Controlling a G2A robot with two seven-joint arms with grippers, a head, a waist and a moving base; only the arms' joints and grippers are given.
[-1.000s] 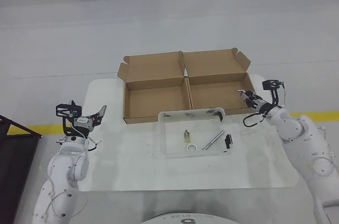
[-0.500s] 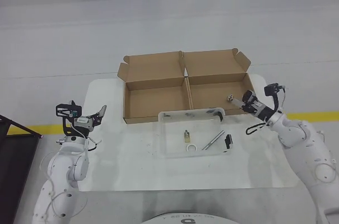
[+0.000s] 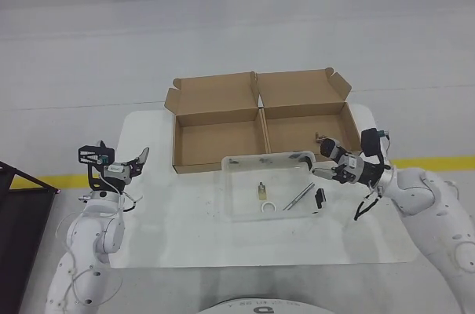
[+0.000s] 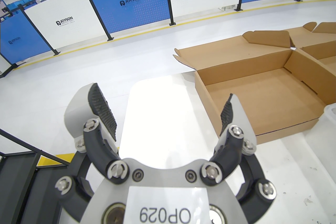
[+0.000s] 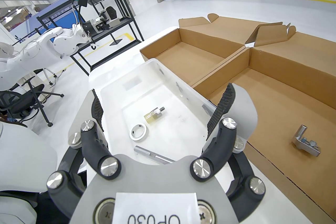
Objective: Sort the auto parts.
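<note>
Four loose parts are seen in the clear tray [image 3: 229,188] at the middle of the table [image 3: 182,231]: a small brass fitting [image 3: 261,190], a metal ring [image 3: 268,208] just beside it on the near side, a thin metal rod [image 3: 298,196] lying slantwise, and a black piece [image 3: 319,198] towards the tray's right end. They lie apart from one another. A fifth part, a grey metal bracket [image 5: 305,141], is found on the floor of the right box [image 3: 300,129], a little right of its middle.

The tray is set just in front of two open cardboard boxes, which stand side by side and touching. Nothing can be made out in the left box [image 3: 219,141]. The boxes' near walls and the tray's far wall [image 5: 168,75] stand between the loose parts and the box floors.

The right gripper [image 3: 327,160] is held over the tray's far right corner, just beside the right box's near wall, with its fingers spread and nothing between them. The left gripper [image 3: 135,161] is held over the table's left edge, well apart from tray and boxes, likewise spread wide and holding nothing.

A yellow floor line [image 3: 457,162] runs behind the table, and a black rack [image 3: 1,204] stands to its left.
</note>
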